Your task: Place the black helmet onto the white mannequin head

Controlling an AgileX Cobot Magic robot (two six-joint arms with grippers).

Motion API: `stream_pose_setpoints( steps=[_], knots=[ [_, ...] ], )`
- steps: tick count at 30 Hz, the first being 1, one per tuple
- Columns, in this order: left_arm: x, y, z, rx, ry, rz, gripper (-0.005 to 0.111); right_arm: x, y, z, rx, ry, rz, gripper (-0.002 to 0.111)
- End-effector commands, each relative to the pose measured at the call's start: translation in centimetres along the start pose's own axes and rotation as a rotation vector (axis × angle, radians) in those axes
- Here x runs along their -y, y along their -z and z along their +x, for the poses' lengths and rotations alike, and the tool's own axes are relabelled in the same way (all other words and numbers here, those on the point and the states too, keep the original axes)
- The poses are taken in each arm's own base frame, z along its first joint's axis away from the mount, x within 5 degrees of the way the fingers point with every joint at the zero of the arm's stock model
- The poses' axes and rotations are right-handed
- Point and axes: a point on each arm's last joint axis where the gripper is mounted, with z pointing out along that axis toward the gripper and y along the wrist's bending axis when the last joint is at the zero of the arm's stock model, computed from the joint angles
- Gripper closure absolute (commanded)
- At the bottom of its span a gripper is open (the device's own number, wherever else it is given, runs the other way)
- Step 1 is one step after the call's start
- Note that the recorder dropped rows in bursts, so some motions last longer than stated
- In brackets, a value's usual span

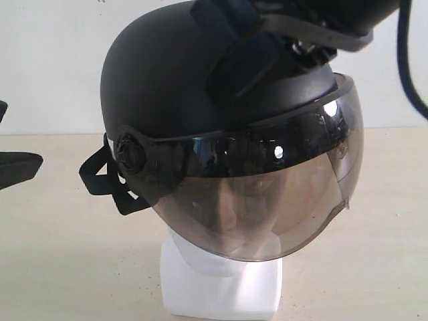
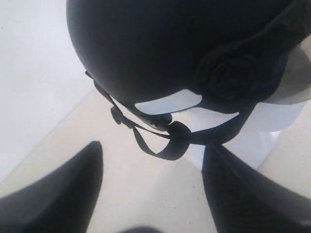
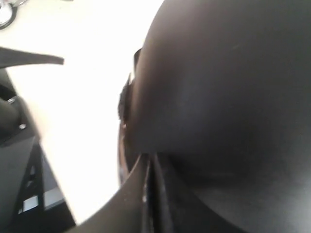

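Note:
The black helmet (image 1: 167,73) sits over the white mannequin head (image 1: 221,287), tilted a little back. The face shows dimly through the lowered smoky visor (image 1: 267,200). My right gripper (image 1: 267,60) comes down from above and is shut at the helmet's dome; in the right wrist view its fingers (image 3: 150,165) are closed beside the dark shell (image 3: 218,87). My left gripper (image 1: 17,167) stands open at the far left, apart from the helmet. In the left wrist view its fingers (image 2: 153,150) are spread below the helmet (image 2: 146,43), the hanging straps (image 2: 167,145) and the white head (image 2: 167,103).
The head stands on a pale tan table (image 1: 60,267) in front of a white wall (image 1: 47,60). A black cable (image 1: 408,60) hangs from the right arm. Dark equipment (image 3: 14,160) shows beyond the table in the right wrist view.

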Motion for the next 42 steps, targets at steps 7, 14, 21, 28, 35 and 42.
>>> stream_pose_setpoints(
  steps=[7, 14, 21, 28, 35, 42],
  knots=[
    [0.2, -0.2, -0.3, 0.016, 0.114, 0.028, 0.051, 5.0, 5.0, -1.2, 0.114, -0.003, 0.584, 0.109],
    [0.3, -0.2, -1.3, 0.125, 0.167, 0.042, 0.053, 11.5, 7.9, 0.7, 0.077, -0.131, 0.773, 0.109],
    [0.4, -0.4, -1.9, 0.179, 0.232, 0.066, 0.102, 17.0, 7.1, 2.3, 0.163, -0.109, 0.374, 0.109],
    [0.9, -2.2, -2.5, 0.185, 0.301, 0.111, 0.102, 21.8, 1.9, 3.5, 0.087, -0.133, 0.162, 0.109],
    [1.3, -4.5, -2.7, 0.158, 0.311, 0.125, 0.102, 20.7, -1.5, 2.3, 0.046, -0.045, 0.068, 0.109],
    [1.2, -4.9, -2.7, 0.153, 0.270, 0.109, 0.102, 18.1, -3.2, 1.0, 0.020, 0.054, 0.011, 0.109]
  ],
)
